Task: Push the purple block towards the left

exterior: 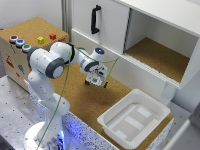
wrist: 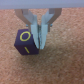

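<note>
1. Covering the bench (exterior: 80, 102) is a cork-brown surface, seen up close as a speckled, grainy mat in the wrist view.
2. The white arm (exterior: 50, 62) reaches over this surface from a perforated metal base plate (exterior: 12, 110).
3. The hand (exterior: 95, 80) hangs low over the cork; in the wrist view the hand (wrist: 38, 37) has its two fingers (wrist: 32, 26) closed together, gripping nothing.
4. The purple block (wrist: 26, 42), marked with a yellow ring and a short yellow bar, sits on the cork touching or just beside one fingertip; the soft focus leaves the contact unsure. In the exterior view it is hidden or too small to pick out.
5. A white tray (exterior: 135, 120) rests on the bench toward the exterior view's right.
6. Behind stands a white cabinet (exterior: 150, 40) with a black handle (exterior: 95, 20) and an open cork-floored compartment.
7. A cork-topped box (exterior: 30, 45) with coloured buttons stands at the exterior view's left.
</note>
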